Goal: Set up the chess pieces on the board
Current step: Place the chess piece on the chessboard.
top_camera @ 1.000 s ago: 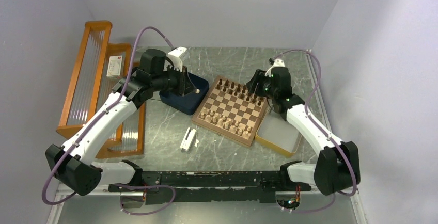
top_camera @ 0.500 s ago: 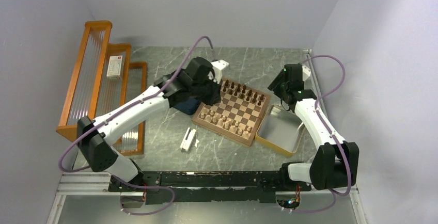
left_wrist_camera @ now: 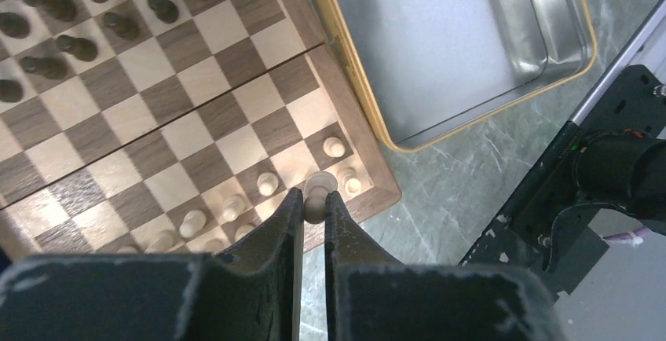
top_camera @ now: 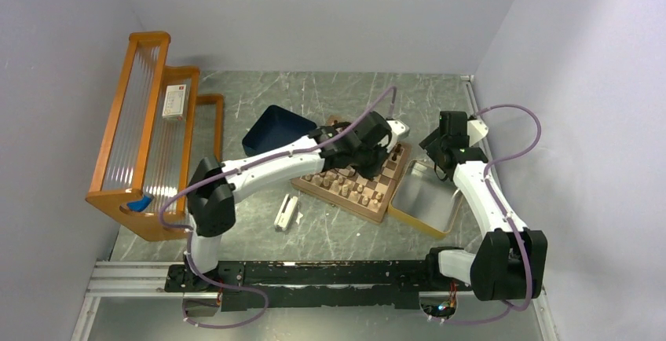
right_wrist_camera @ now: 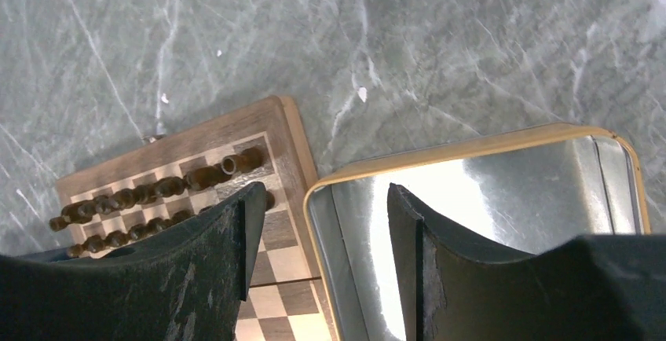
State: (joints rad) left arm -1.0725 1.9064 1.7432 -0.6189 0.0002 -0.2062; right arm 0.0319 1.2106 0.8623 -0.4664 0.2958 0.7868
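The checkered board (top_camera: 369, 192) lies mid-table, also in the left wrist view (left_wrist_camera: 196, 105) and the right wrist view (right_wrist_camera: 275, 141). Dark brown pieces (left_wrist_camera: 47, 42) stand in rows along its far side; pale tan pieces (left_wrist_camera: 267, 184) stand along its near side. My left gripper (left_wrist_camera: 313, 199) is shut on a pale tan piece (left_wrist_camera: 317, 192), held over the board's near right corner. In the top view the left gripper (top_camera: 386, 146) reaches across the board. My right gripper (right_wrist_camera: 322, 199) is open and empty over the yellow-rimmed tray's (right_wrist_camera: 471, 148) far left corner; in the top view it (top_camera: 440, 152) is beside the board.
The yellow-rimmed metal tray (top_camera: 424, 199) lies right of the board. A dark blue tray (top_camera: 275, 130) lies to the board's left. An orange wooden rack (top_camera: 145, 121) stands at far left, with a card box (top_camera: 173, 100) in it. A small white object (top_camera: 286, 213) lies in front of the board.
My left arm has swung from the dark blue tray rightward across the board, carrying the pale piece. My right gripper has drawn back off the board toward the yellow-rimmed tray.
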